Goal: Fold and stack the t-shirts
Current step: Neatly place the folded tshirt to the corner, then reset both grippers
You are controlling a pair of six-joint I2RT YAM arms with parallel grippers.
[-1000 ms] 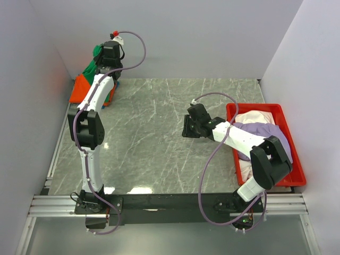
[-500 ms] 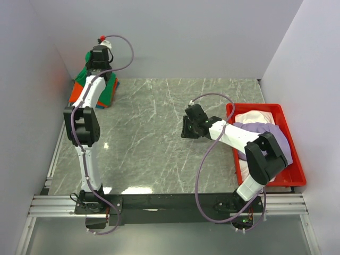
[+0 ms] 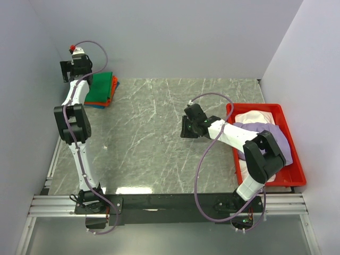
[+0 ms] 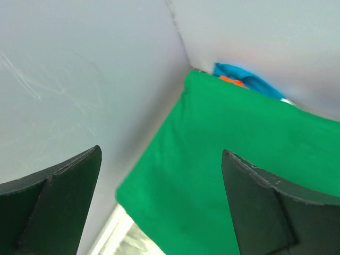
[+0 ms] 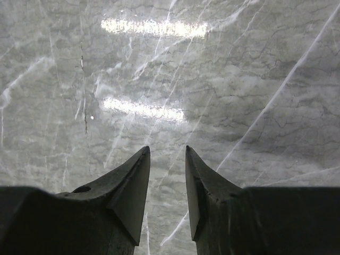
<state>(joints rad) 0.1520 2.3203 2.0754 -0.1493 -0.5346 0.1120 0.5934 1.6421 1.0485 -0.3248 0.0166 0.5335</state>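
Marble table [image 3: 154, 133]: blue t-shirt [image 4: 249, 84] barely visible

Grey marble-look surface [image 3: 149, 133] with white veins, boxed in by plain pale walls [image 3: 175, 37] on three sides. Bright glare streaks near the front rail [image 3: 53, 204].

Comprised left arm [image 3: 73, 95] and right arm [image 3: 229, 134], each of white link shells between black joint housings. Trailed one mauve cable [image 3: 197, 175] apiece. Ended in left gripper [image 4: 159, 159] and right gripper [image 5: 167, 154], matte black, with wedge-shaped fingers [image 5: 130, 186]. Stood on black bases [image 3: 98, 204]. Bore a red tip [image 3: 71, 48] at the left wrist.
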